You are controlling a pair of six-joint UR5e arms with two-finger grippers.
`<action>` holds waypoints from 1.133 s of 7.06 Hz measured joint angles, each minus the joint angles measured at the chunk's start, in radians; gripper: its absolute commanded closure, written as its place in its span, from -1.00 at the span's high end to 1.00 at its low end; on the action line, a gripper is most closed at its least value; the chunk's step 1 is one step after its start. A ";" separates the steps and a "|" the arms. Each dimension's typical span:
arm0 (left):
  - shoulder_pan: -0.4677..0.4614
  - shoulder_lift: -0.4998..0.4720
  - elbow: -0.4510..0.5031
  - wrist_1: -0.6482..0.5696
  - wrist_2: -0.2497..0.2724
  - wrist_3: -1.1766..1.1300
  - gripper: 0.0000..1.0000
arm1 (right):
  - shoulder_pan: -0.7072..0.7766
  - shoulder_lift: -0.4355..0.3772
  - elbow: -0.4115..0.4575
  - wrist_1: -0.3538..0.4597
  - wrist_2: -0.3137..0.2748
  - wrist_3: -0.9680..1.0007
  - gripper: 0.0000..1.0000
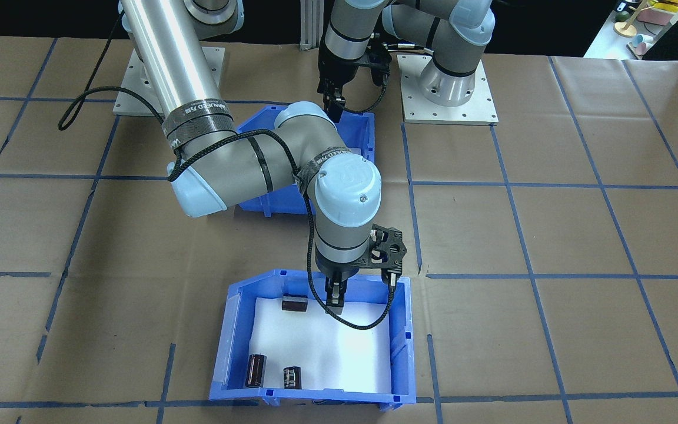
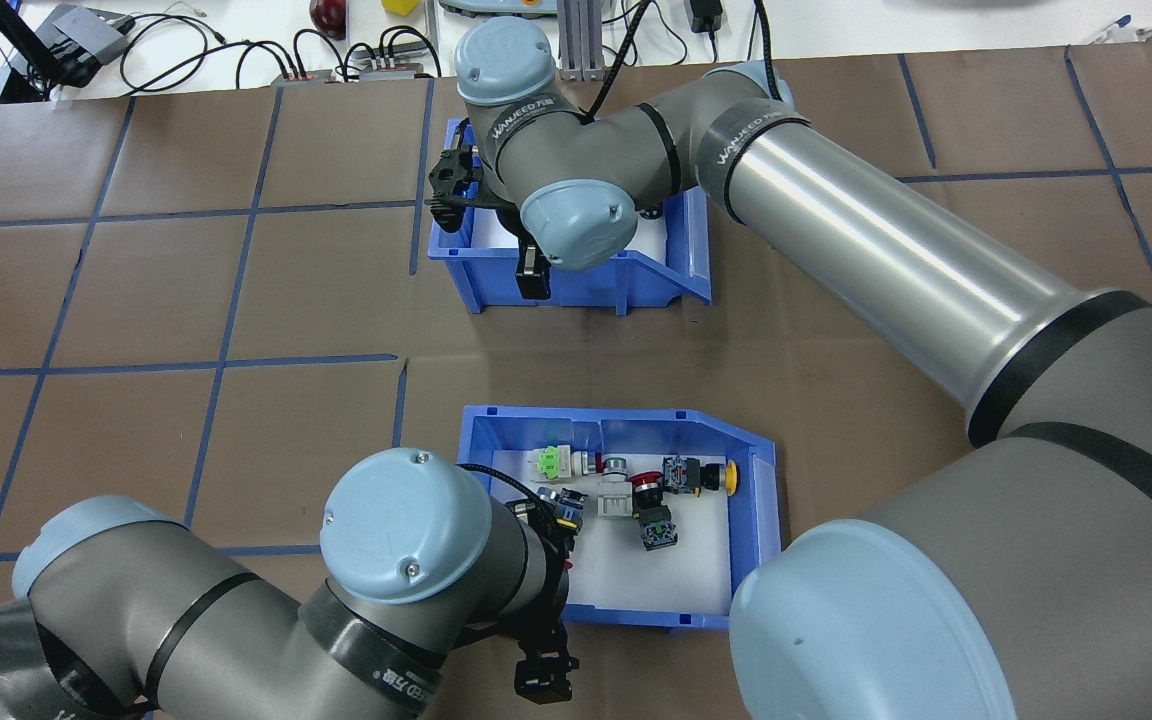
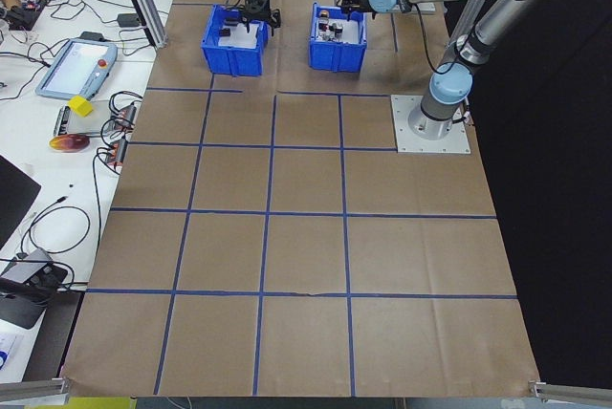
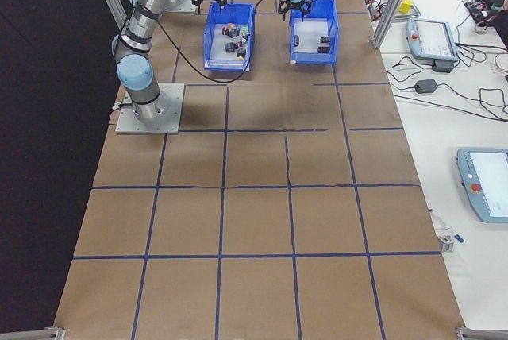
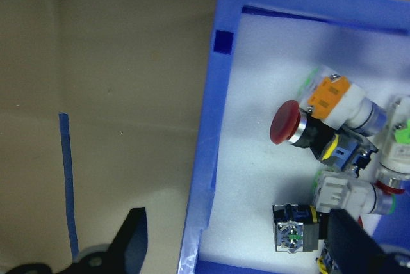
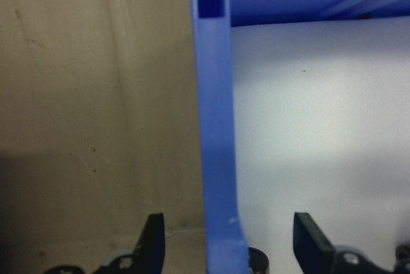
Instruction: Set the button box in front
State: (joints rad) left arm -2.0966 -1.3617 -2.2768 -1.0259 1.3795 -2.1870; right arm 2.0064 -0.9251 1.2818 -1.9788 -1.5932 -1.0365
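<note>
Button box [image 2: 751,520] on surface at robot-side, behind capacitor bin [image 1: 401,341]; long axis across surface; left pincer [image 5: 237,248] straddles its wall, jaws spread, one outside, one inside, gripping nothing yet; left arm nearer. Right pincer [image 6: 227,248] likewise astride capacitor bin wall, jaws apart, nothing clamped. "WANJEED" reads on arm straps [image 2: 526,115]; no other legible writing.

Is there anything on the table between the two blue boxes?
No. In the overhead view, only bare brown paper with blue tape lines lies between the button box and the other bin.
</note>
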 measured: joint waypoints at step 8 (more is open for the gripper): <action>-0.023 -0.107 -0.039 0.073 0.008 0.003 0.40 | -0.171 -0.128 -0.056 0.187 -0.073 -0.289 -0.85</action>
State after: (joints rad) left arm -2.1196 -1.4688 -2.3155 -0.9528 1.3874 -2.1838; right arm 1.8357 -1.0536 1.2260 -1.7917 -1.6662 -1.3256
